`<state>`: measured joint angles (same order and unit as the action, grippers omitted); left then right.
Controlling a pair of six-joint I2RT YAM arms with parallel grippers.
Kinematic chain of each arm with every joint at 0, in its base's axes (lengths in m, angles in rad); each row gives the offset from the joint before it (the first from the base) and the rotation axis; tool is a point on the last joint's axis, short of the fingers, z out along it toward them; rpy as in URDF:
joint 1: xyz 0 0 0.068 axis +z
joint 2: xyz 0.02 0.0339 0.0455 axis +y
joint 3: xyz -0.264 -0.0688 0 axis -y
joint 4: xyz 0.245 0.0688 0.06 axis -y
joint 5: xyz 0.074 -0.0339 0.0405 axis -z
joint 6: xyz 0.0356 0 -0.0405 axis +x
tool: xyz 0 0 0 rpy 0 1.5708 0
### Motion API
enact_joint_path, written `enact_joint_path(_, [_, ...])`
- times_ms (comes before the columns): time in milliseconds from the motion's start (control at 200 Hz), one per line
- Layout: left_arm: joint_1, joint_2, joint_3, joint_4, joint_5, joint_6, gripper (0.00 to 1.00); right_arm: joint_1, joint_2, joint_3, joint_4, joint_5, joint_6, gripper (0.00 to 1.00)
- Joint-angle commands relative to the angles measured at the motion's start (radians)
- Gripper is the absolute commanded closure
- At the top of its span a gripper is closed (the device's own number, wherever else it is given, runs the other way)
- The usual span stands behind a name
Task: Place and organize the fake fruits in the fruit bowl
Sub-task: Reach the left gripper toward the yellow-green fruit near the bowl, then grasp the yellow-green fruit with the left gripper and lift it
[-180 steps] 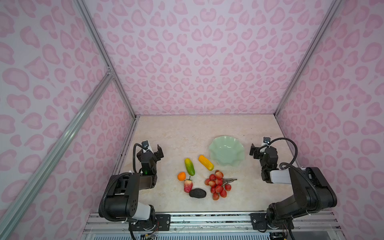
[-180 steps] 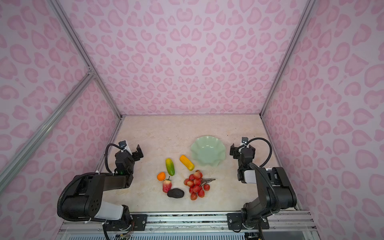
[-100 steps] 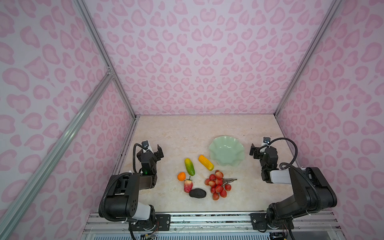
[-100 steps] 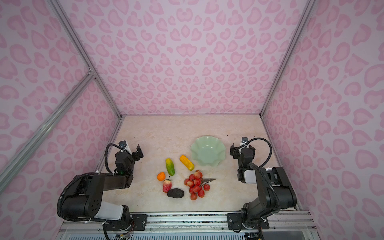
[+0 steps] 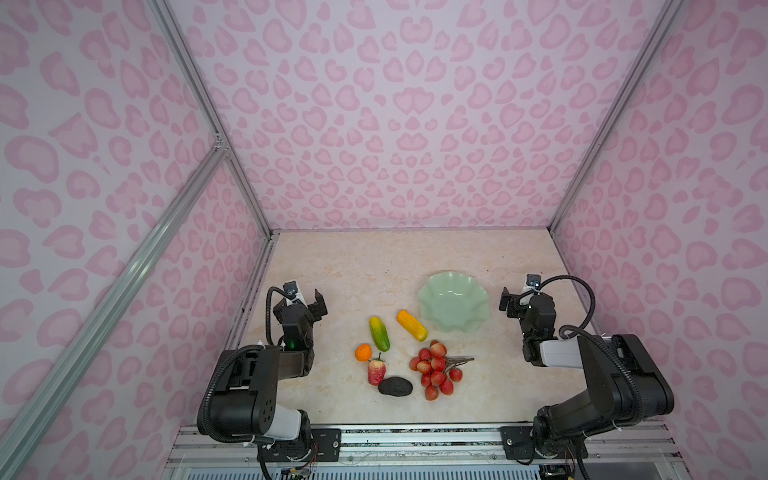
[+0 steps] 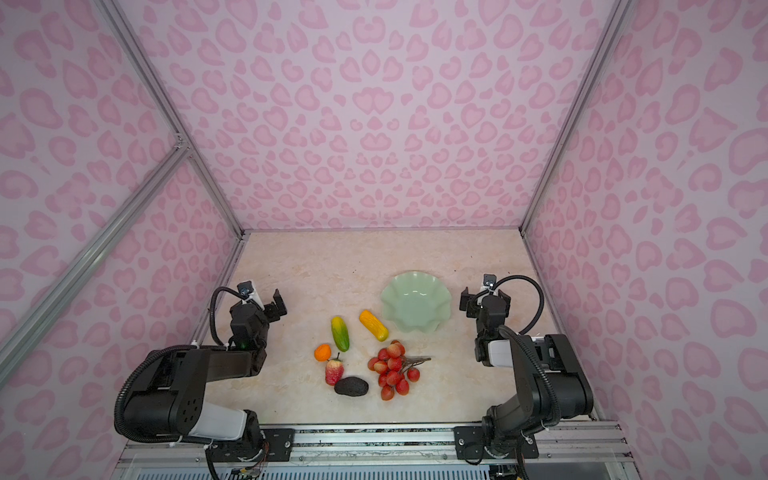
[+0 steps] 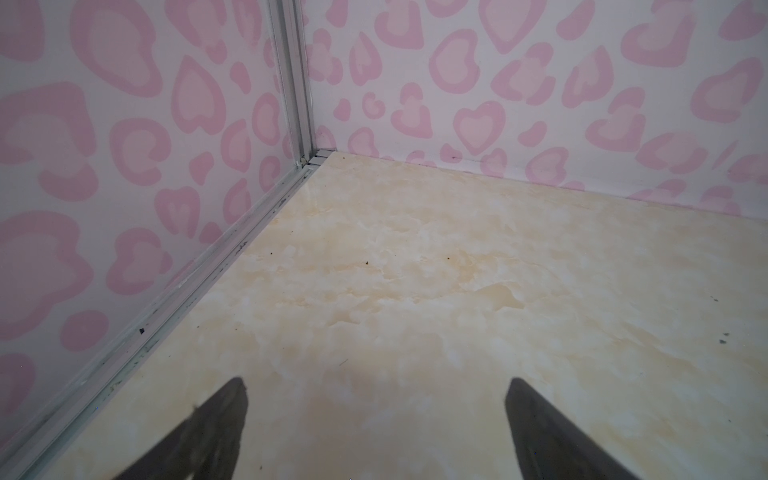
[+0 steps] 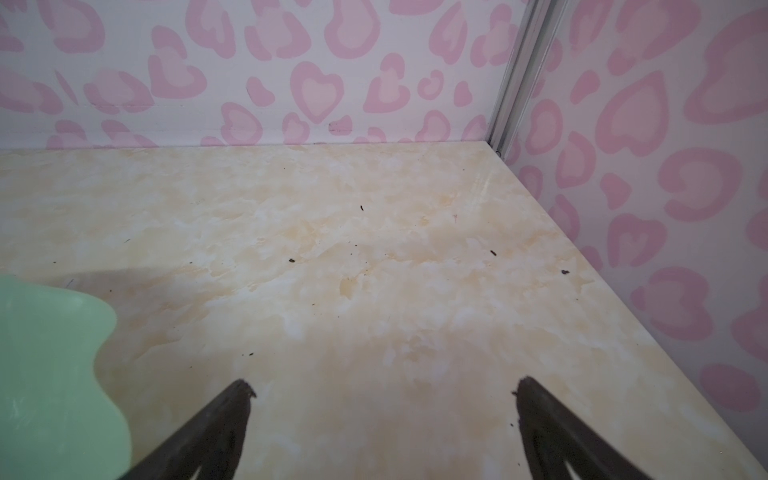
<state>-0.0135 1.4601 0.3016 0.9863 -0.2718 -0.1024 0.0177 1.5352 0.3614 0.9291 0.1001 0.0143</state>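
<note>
I see the pale green wavy-rimmed bowl (image 5: 453, 307) upright, every fruit lying outside it: orange-yellow oblong (image 5: 412, 325) nearest, then green-yellow oblong (image 5: 379, 333), small orange (image 5: 363, 352), strawberry (image 5: 376, 371), avocado (image 5: 395, 386), berry bunch (image 5: 434, 370).

You'll find nothing visibly different: your left hand (image 5: 305, 301) and right hand (image 5: 519, 300) sit where they were, and the fake fruits (image 5: 434, 368) haven't shifted on the bench (image 5: 374, 270).

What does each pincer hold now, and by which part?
Nothing is held. The left pincer and the right pincer both stand open, and only the table shows between the jaws.
</note>
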Motion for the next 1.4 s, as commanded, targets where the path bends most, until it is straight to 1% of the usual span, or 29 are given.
enact_joint_path(0, [-0.010, -0.057, 0.016, -0.033, -0.058, 0.002, 0.01, 0.011, -0.025, -0.003, 0.015, 0.002, -0.019, 0.01])
enact_joint_path(15, [-0.018, -0.075, 0.023, -0.056, -0.081, 0.002, 0.01, 0.018, -0.042, 0.007, -0.019, 0.018, -0.022, 0.01])
enact_joint_path(65, [-0.038, -0.144, 0.069, -0.221, -0.135, -0.012, 0.01, 0.038, -0.101, 0.066, -0.183, 0.089, -0.011, 0.01])
enact_joint_path(95, [-0.044, -0.186, 0.103, -0.332, -0.137, -0.040, 0.02, 0.050, -0.140, 0.112, -0.306, 0.128, 0.002, 0.01])
enact_joint_path(140, [-0.046, -0.253, 0.149, -0.470, -0.123, -0.116, 0.01, 0.069, -0.192, 0.180, -0.465, 0.196, 0.041, 0.01])
enact_joint_path(185, [-0.048, -0.302, 0.184, -0.566, -0.055, -0.187, 0.00, 0.087, -0.231, 0.239, -0.554, 0.248, 0.101, 0.01])
enact_joint_path(220, [-0.049, -0.328, 0.206, -0.623, 0.017, -0.229, 0.01, 0.090, -0.246, 0.271, -0.588, 0.259, 0.174, 0.01])
enact_joint_path(245, [-0.051, -0.341, 0.222, -0.664, 0.064, -0.266, 0.02, 0.090, -0.248, 0.287, -0.602, 0.279, 0.250, 0.01])
enact_joint_path(280, [-0.056, -0.350, 0.248, -0.717, 0.119, -0.319, 0.03, 0.082, -0.245, 0.310, -0.653, 0.288, 0.415, 0.01])
enact_joint_path(295, [-0.059, -0.350, 0.259, -0.742, 0.146, -0.337, 0.03, 0.077, -0.241, 0.320, -0.684, 0.276, 0.470, 0.01])
enact_joint_path(310, [-0.061, -0.349, 0.269, -0.764, 0.177, -0.350, 0.04, 0.068, -0.235, 0.329, -0.702, 0.243, 0.498, 0.01])
enact_joint_path(320, [-0.066, -0.346, 0.275, -0.777, 0.186, -0.358, 0.05, 0.061, -0.231, 0.331, -0.703, 0.218, 0.496, 0.01])
enact_joint_path(355, [-0.080, -0.334, 0.300, -0.840, 0.233, -0.381, 0.07, 0.034, -0.213, 0.341, -0.696, 0.073, 0.458, 0.01])
enact_joint_path(380, [-0.094, -0.322, 0.319, -0.883, 0.258, -0.391, 0.08, 0.021, -0.200, 0.350, -0.705, 0.017, 0.447, 0.01])
enact_joint_path(425, [-0.126, -0.297, 0.350, -0.950, 0.293, -0.404, 0.10, 0.023, -0.184, 0.361, -0.718, -0.017, 0.442, 0.01])
enact_joint_path(515, [-0.217, -0.242, 0.399, -1.068, 0.320, -0.430, 0.11, 0.032, -0.180, 0.383, -0.748, -0.062, 0.427, 0.01])
enact_joint_path(570, [-0.280, -0.212, 0.420, -1.127, 0.305, -0.449, 0.12, 0.044, -0.182, 0.402, -0.770, -0.064, 0.411, 0.02])
enact_joint_path(645, [-0.358, -0.192, 0.421, -1.156, 0.284, -0.478, 0.13, 0.061, -0.179, 0.447, -0.834, -0.061, 0.388, 0.02])
enact_joint_path(720, [-0.410, -0.161, 0.422, -1.168, 0.292, -0.502, 0.13, 0.077, -0.169, 0.488, -0.898, -0.053, 0.374, 0.02])
enact_joint_path(910, [-0.497, -0.069, 0.437, -1.197, 0.278, -0.511, 0.16, 0.097, -0.157, 0.502, -0.925, -0.060, 0.364, 0.02])
enact_joint_path(1010, [-0.532, -0.022, 0.463, -1.189, 0.290, -0.514, 0.17, 0.099, -0.150, 0.504, -0.923, -0.069, 0.369, 0.02])
enact_joint_path(1115, [-0.565, 0.039, 0.502, -1.186, 0.294, -0.516, 0.23, 0.099, -0.146, 0.514, -0.934, -0.064, 0.371, 0.02])
enact_joint_path(1280, [-0.588, 0.108, 0.522, -1.174, 0.322, -0.537, 0.40, 0.099, -0.156, 0.515, -0.944, -0.049, 0.364, 0.02])
enact_joint_path(1395, [-0.590, 0.123, 0.518, -1.173, 0.330, -0.545, 0.47, 0.098, -0.161, 0.513, -0.947, -0.045, 0.364, 0.02])
